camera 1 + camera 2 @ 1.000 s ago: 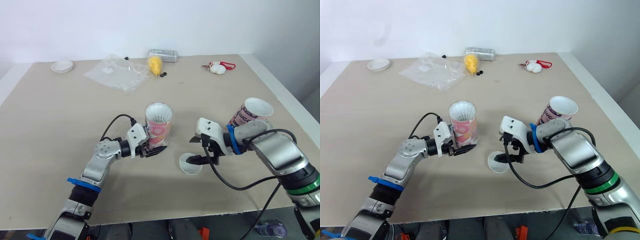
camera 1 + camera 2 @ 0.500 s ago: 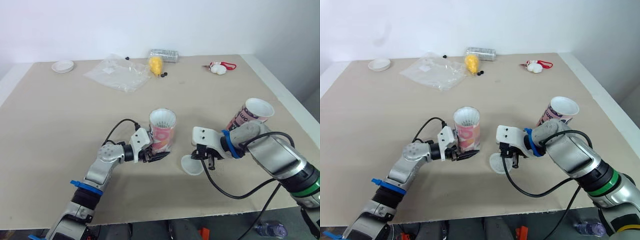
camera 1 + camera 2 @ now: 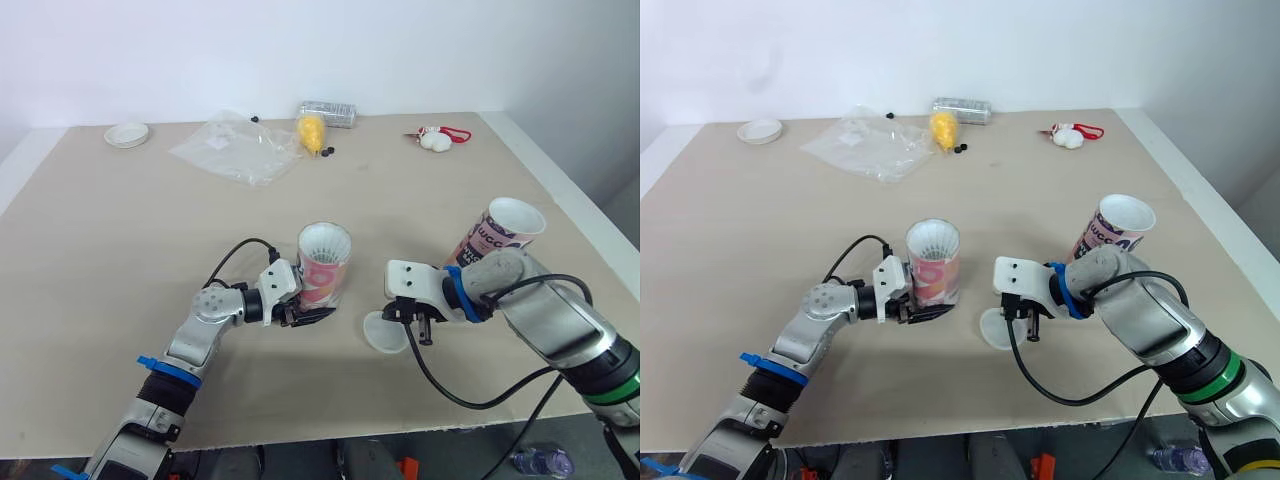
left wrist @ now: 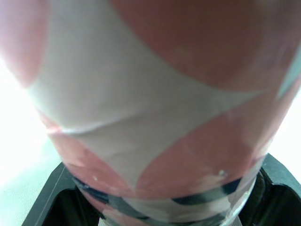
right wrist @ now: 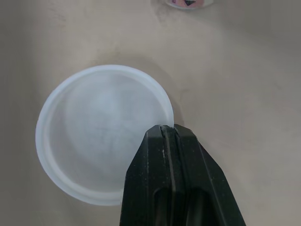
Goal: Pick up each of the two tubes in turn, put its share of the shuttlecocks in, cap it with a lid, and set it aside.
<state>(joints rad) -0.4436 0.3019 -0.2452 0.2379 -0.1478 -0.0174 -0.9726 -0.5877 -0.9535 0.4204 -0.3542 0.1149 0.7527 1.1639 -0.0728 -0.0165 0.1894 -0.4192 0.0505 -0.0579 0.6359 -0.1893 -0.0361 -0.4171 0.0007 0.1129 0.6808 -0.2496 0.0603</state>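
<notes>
A pink-and-white tube (image 3: 322, 268) stands upright at mid-table with a white shuttlecock showing in its open top. My left gripper (image 3: 305, 315) is closed around its base; in the left wrist view the tube (image 4: 155, 117) sits between the two black fingers. Just to its right, my right gripper (image 3: 415, 325) is shut on the rim of a translucent white lid (image 3: 380, 332), which is tilted up off the table. In the right wrist view the fingertips (image 5: 167, 128) pinch the edge of the lid (image 5: 101, 134). A second, open tube (image 3: 495, 232) stands behind my right arm.
At the back lie a crumpled clear bag (image 3: 235, 148), a yellow object (image 3: 311, 130), a clear container (image 3: 328, 110), a small white dish (image 3: 126, 133) at far left and a white-and-red item (image 3: 436, 138). The table's right edge runs close to the second tube.
My right gripper has shut on the lid's rim and tipped it up off the table. The left arm has shifted the pink tube slightly nearer and to the right.
</notes>
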